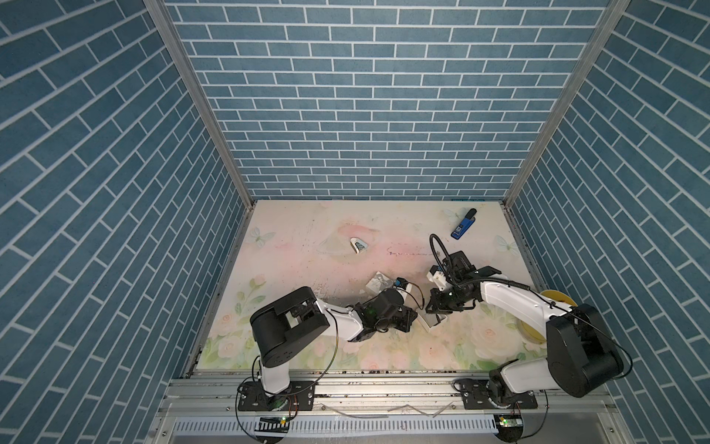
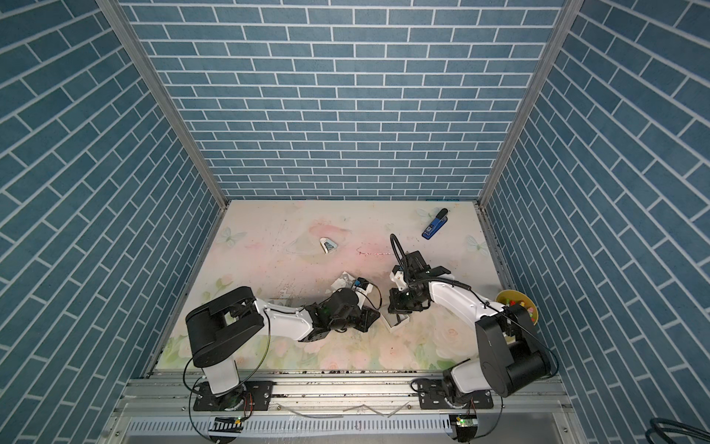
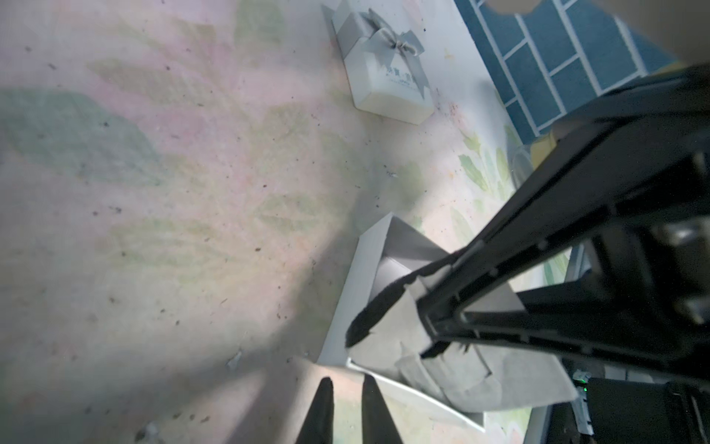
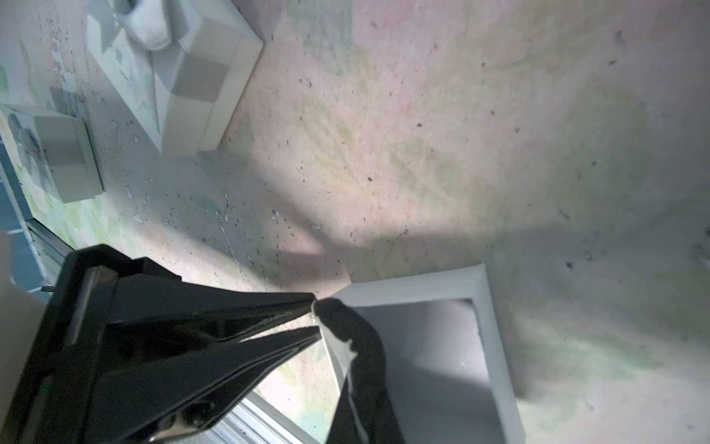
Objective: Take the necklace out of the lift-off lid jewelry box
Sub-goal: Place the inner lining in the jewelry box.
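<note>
presently, on the floral worktop (image 1: 307,269), my right gripper (image 1: 437,315) dips into the open jewelry box (image 3: 347,300). its jaws are closed, with a black fuzzy strip (image 3: 384,300) at the tip that i cannot tell from padding or something pinched. my left gripper (image 3: 347,384) meets the box at its near corner, jaws narrowed to a slit. as best i can judge, one tip sits either side of the card wall, pinning it. the bowed lid (image 1: 378,283) lies off, just beyond the box.

the necklace itself does not show. inside i see only bare card and a soft grey liner (image 3: 453,373), tilted up out of the box at my right gripper's tips, so i judge the necklace sits in or under it. a thin chain-like line (image 1: 411,254) lies on the worktop well apart from the box; whether that is jewellery or a mark i cannot say.

i expect the necklace to be light, limp and slippery, apt to snag on the liner and tangle. it is best pinched with the very tips at a bunched stretch, the pendant or the clasp, then raised straight up slowly. the box is light card and would likely ride up unless held down.
</note>
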`<action>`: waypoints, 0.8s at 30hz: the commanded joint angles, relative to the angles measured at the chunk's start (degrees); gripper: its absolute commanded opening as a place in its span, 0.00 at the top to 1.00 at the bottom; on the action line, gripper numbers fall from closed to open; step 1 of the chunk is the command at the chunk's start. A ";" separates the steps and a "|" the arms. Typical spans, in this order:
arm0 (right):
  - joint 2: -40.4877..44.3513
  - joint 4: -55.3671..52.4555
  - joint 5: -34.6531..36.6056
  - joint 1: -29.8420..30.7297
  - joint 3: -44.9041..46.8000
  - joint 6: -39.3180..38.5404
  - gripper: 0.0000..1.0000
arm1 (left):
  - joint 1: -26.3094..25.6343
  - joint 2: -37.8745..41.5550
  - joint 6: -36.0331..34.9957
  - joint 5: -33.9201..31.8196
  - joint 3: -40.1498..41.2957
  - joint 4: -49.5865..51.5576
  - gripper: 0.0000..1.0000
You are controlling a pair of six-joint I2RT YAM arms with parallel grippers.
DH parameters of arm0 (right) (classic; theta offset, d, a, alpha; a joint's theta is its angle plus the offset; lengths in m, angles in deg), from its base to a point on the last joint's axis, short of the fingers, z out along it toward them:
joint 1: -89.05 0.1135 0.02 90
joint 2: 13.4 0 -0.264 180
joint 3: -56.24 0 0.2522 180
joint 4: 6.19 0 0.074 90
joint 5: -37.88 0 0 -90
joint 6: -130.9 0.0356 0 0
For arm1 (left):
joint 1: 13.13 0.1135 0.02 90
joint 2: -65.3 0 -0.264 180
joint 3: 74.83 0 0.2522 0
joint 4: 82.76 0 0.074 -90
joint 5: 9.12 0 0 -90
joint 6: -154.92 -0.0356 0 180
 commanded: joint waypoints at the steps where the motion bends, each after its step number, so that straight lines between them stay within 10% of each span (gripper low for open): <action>1: 2.69 0.18 -1.16 0.13 2.44 3.70 1.00 | 0.47 -1.89 -0.55 0.33 -0.97 -1.41 0.84; 24: 4.88 6.54 1.11 0.09 7.91 9.27 1.00 | 2.25 4.74 -1.83 -2.20 2.52 1.96 0.78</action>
